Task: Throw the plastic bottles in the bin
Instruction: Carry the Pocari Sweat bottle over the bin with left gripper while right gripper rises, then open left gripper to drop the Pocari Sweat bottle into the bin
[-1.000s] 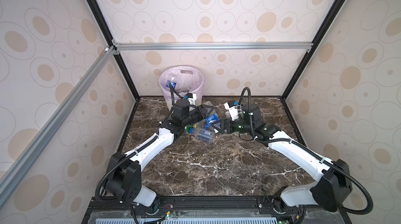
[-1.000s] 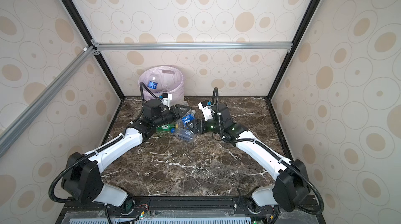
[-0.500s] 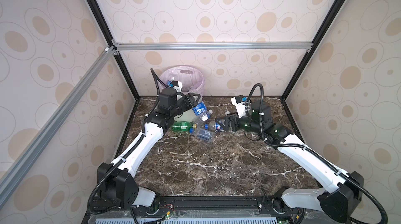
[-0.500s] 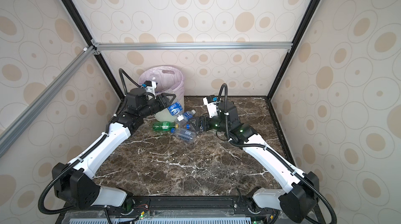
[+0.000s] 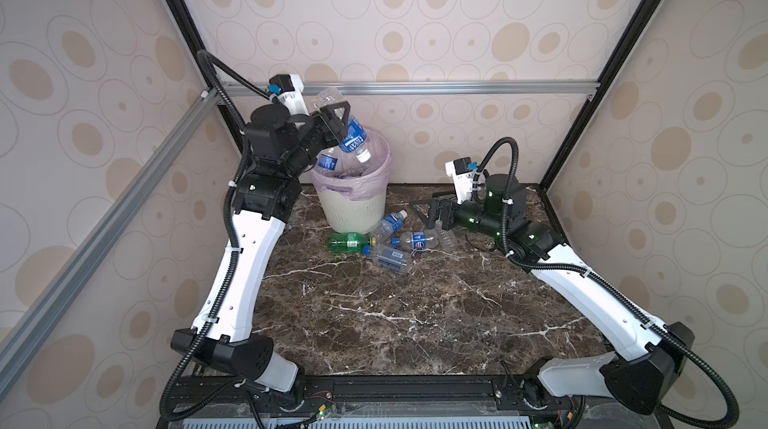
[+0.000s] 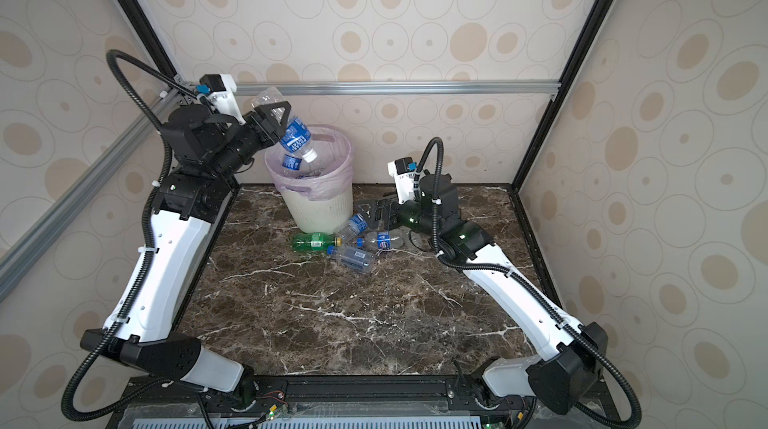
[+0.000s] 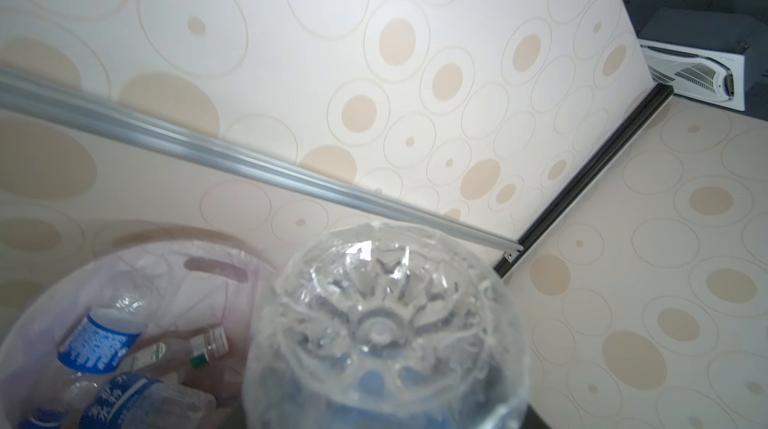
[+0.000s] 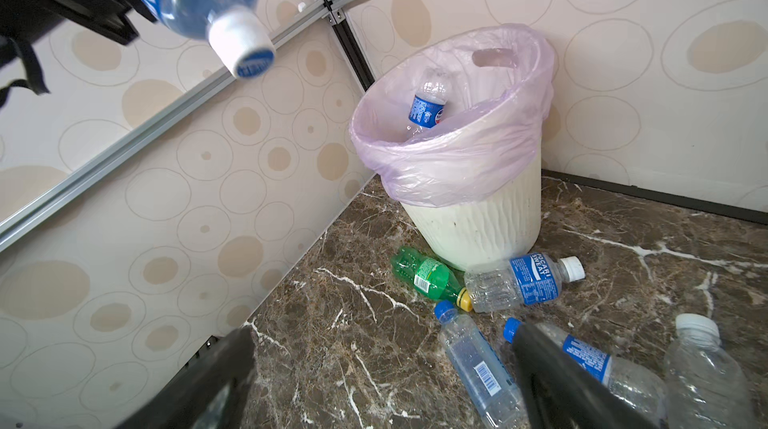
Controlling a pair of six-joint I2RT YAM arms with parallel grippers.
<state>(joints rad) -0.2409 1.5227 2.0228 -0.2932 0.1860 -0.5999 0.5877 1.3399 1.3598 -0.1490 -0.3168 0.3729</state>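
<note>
Tabletop [image 5: 374, 314]: dark marble slab, bare across the front; everything I care about is crowded at the back.
Bin [image 5: 353, 210]: stands at the back on the left arm's side, pink liner folded over its rim; binned bottles [image 8: 428, 106] lie inside already, so I judge the job well along but not done.
Left claw [image 5: 338, 113]: raised above the bin's rim and clamped round the body of a blue-labelled bottle; I read the height as a way to clear the rim on the drop.
Right claw [image 5: 428, 215]: fingers spread wide with nothing between them; it hovers high beside the bin over the loose bottles, which I take as lined up for the next pick.
Held bottle [image 5: 352, 138]: tilted, white cap down toward the bin's mouth; cap-first should let it slide in on release.
Loose bottles: five lie on their sides near the bin's foot; green bottle [image 5: 347, 242] just beside the bin; white-capped labelled bottle [image 5: 388, 223] next to it; barcode bottle [image 5: 388, 256] and blue-capped labelled bottle [image 5: 415, 240] further out; clear bottle [image 5: 446, 240] under the right claw.
Hidden: the held bottle's base fills the lower middle of the left wrist view, so no fingers show there; I cannot tell how full the bin is; in the right wrist view one finger covers part of the blue-capped labelled bottle, and the clear bottle is cut off at the edge.
</note>
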